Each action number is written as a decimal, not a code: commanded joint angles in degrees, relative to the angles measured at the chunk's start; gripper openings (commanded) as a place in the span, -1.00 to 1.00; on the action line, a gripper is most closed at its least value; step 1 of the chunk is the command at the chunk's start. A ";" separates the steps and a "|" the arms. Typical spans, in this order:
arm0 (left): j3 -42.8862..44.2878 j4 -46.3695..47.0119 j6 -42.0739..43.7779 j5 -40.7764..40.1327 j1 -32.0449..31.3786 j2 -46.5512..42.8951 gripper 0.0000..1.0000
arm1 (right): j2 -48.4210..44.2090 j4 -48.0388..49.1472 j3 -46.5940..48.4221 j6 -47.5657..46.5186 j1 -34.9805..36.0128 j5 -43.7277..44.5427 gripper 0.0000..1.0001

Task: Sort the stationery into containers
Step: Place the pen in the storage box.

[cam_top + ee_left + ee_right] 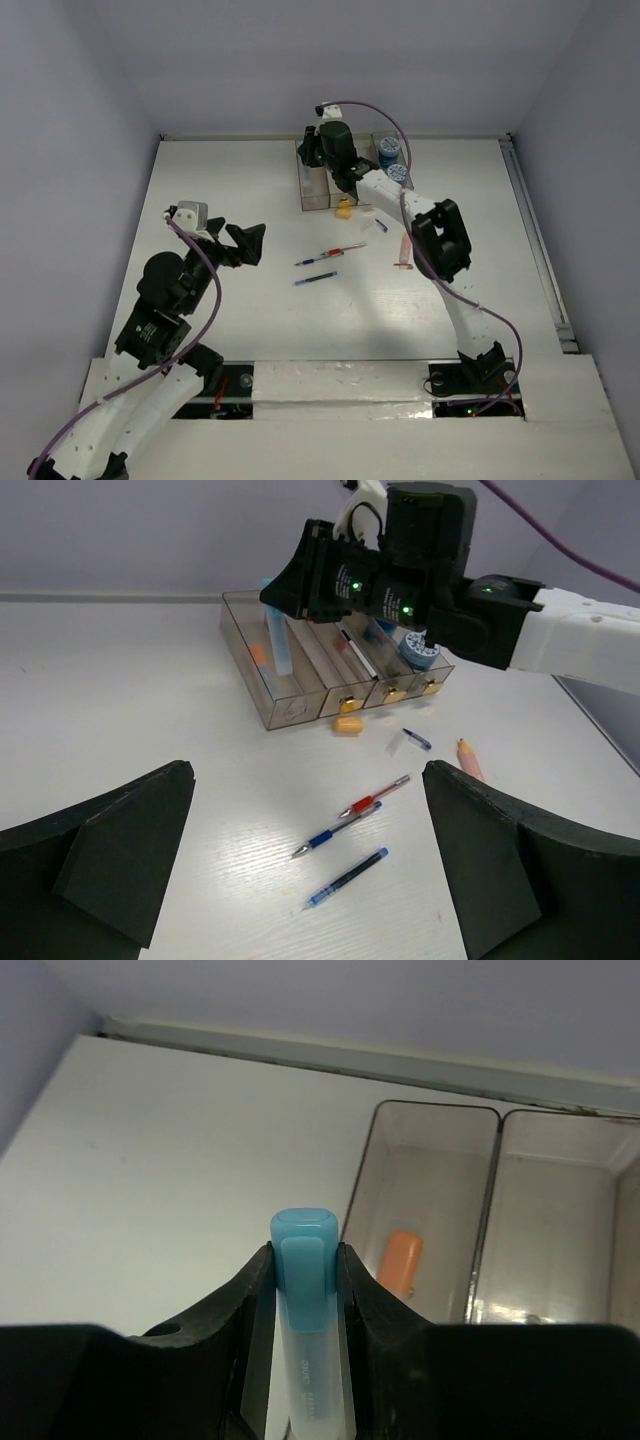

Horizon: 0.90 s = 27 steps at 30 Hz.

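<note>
My right gripper [305, 1265] is shut on a stubby blue-capped stick [303, 1228], held upright over the leftmost bin of the containers [433, 1108]. An orange stick [401, 1262] lies in that bin. From the left wrist view the blue stick [278, 640] reaches down into the leftmost bin [285, 705]. My left gripper [308, 780] is open and empty, high up to the left of a red pen [375, 797] and two blue pens [335, 832] [347, 877] on the table. A yellow eraser [348, 725] lies just in front of the bins.
A pink stick [469, 758] and a small blue piece [417, 739] lie right of the pens. A blue-white roll [420, 652] sits at the bins' right end. The back wall is just behind the bins [325, 190].
</note>
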 commanded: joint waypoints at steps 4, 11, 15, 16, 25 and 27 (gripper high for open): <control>0.45 2.08 1.13 2.37 0.96 -0.85 0.98 | 6.82 -9.18 11.61 -6.16 -0.55 2.93 -0.99; 0.37 2.26 1.22 3.34 2.01 -0.15 0.98 | 5.25 -9.20 11.44 -5.89 -0.55 4.16 0.44; 0.37 2.26 1.13 4.04 2.54 0.12 0.98 | 1.21 -9.90 11.00 -6.60 -0.55 3.54 0.56; 0.37 2.35 1.13 4.13 2.54 0.12 0.98 | -0.19 -10.08 9.17 -6.68 -0.55 3.45 0.56; 0.28 2.43 0.69 5.36 2.54 -0.85 0.98 | -32.43 -6.21 -31.50 1.02 -4.23 16.45 -0.10; 0.19 2.61 0.78 5.63 2.54 -1.29 0.98 | -40.49 -7.61 -43.07 4.81 -6.78 15.50 -0.29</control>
